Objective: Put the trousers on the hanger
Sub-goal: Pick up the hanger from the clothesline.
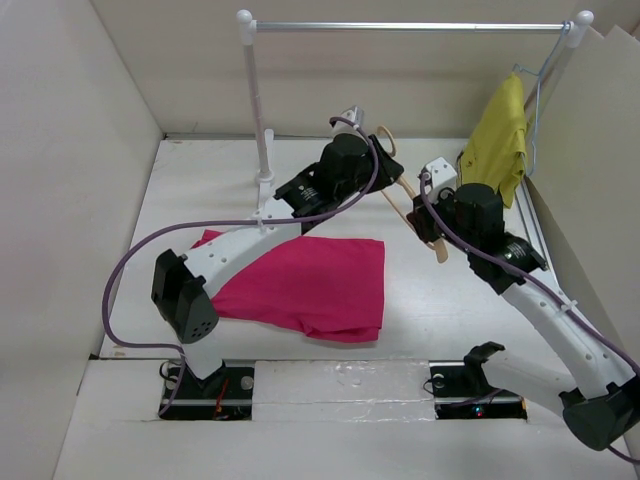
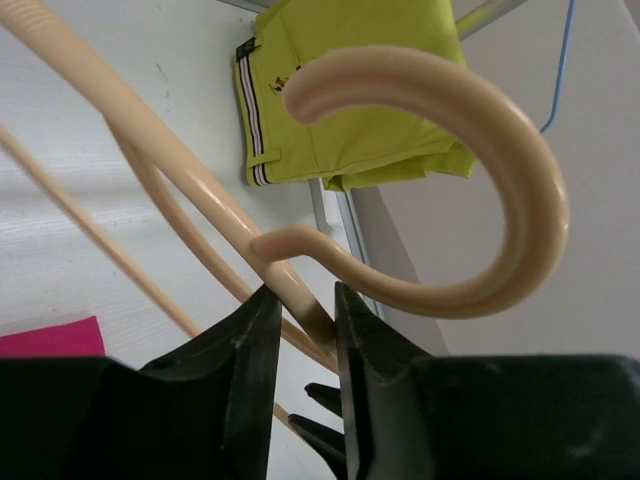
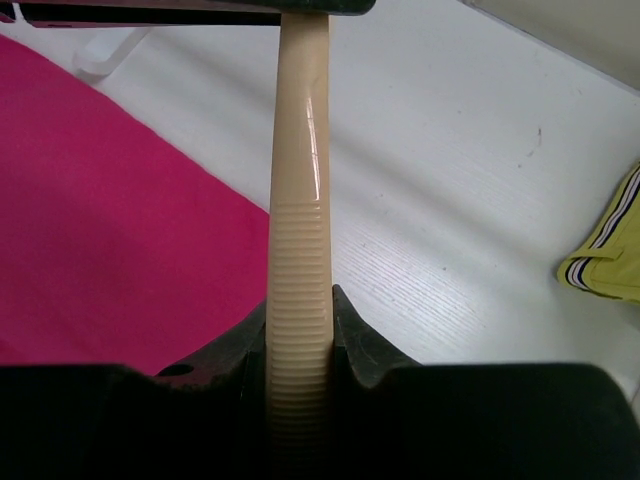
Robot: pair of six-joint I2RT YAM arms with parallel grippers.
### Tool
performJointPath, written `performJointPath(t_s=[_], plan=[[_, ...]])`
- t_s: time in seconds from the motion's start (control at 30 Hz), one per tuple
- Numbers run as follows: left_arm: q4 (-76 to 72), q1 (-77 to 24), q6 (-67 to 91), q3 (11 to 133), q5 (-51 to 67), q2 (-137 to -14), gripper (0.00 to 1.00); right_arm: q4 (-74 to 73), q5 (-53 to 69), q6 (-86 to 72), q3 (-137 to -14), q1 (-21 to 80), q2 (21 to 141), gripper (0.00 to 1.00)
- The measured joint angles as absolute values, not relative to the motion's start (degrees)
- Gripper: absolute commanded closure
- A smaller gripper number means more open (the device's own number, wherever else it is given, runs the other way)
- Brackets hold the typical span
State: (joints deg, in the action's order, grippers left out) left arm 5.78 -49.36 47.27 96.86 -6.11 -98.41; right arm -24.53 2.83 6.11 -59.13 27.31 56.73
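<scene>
While the bright magenta-pink soft cloth trousers (image 1: 310, 285) lie folded flat on the white table (image 1: 440, 310), partly under my left arm, I hold the light tan wooden clothes hanger (image 1: 440, 250) off the surface, just past the trousers' far right corner. The hanger does not touch the cloth.

My left claw (image 2: 305, 302) is clamped on the hanger's neck, right where the hook curls out of the two curved arms. Both dark fingers press against the pale stem, and the hook arcs up and round above them. My right claw (image 3: 298, 315) is closed on one arm of the hanger, gripping its ribbed stretch. The smooth part of that arm runs straight away from my fingers. In that wrist view the trousers fill the space left of the arm, lying below it on the table.

Right of the trousers, near the table's right edge, a smaller mustard-yellow garment (image 1: 497, 140) with a striped dark and white waistband hangs from a thin blue-grey wire hanger (image 1: 533, 95). That wire hanger is hooked on the right end of a silver rail (image 1: 410, 27) spanning the far side, well beyond the trousers. The rail's white left post (image 1: 255, 100) stands just beyond the trousers' far edge.
</scene>
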Motion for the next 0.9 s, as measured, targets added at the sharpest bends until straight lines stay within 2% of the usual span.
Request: performJointPath(t_s=[0.17,0.3,0.37,0.43,0.47,0.5,0.53,0.57,0.6,0.63,0.67,0.77,0.9], plan=[[5.4,-49.4,48.2,96.5,-6.0,-98.4,0.79,-24.1,-2.1,4.6,-58.6,30.5,56.6,1.0],[5.5,-49.4,48.0,95.5,-6.0,-98.5,0.66,-24.0,-7.1,3.6,-57.6,34.1,56.4,1.0],[5.5,-49.4,48.0,94.7,-5.6,-98.5,0.65,-24.1,-8.7,2.7,-56.8,35.5,56.3,1.0],[5.4,-49.5,47.9,93.8,-5.5,-98.5,0.75,-24.1,-10.2,1.6,-55.9,36.7,56.2,1.0],[5.3,-49.5,48.0,93.2,-5.5,-98.5,0.95,-24.1,-11.0,1.1,-55.5,37.3,56.2,0.98],[4.8,-49.5,49.0,92.2,-5.3,-98.5,1.0,-24.2,-11.7,0.5,-55.2,37.8,56.2,0.92],[3.9,-49.4,50.5,91.5,-4.8,-98.5,1.0,-24.6,-12.7,-0.7,-54.7,38.8,56.2,0.83],[3.0,-49.4,51.6,90.8,-4.8,-98.4,1.0,-24.6,-13.1,-1.3,-54.5,39.2,56.3,0.56],[2.7,-49.5,52.6,90.0,-4.8,-98.3,1.0,-24.9,-14.5,-2.7,-54.2,40.4,56.3,0.55],[1.3,-49.5,53.3,88.7,-4.3,-97.9,1.0,-25.7,-13.9,-3.3,-54.2,41.2,56.1,0.48],[0.4,-49.6,53.1,87.5,-4.4,-97.7,1.0,-26.4,-13.0,-3.8,-54.2,42.5,55.7,0.36],[-3.6,-49.6,52.6,80.7,-3.1,-95.7,1.0,-29.4,-9.3,-4.3,-54.0,45.8,52.8,0.23],[-7.3,-49.8,54.9,69.1,0.1,-91.1,1.0,-34.2,-4.7,-4.9,-53.9,45.3,46.1,0.18]])
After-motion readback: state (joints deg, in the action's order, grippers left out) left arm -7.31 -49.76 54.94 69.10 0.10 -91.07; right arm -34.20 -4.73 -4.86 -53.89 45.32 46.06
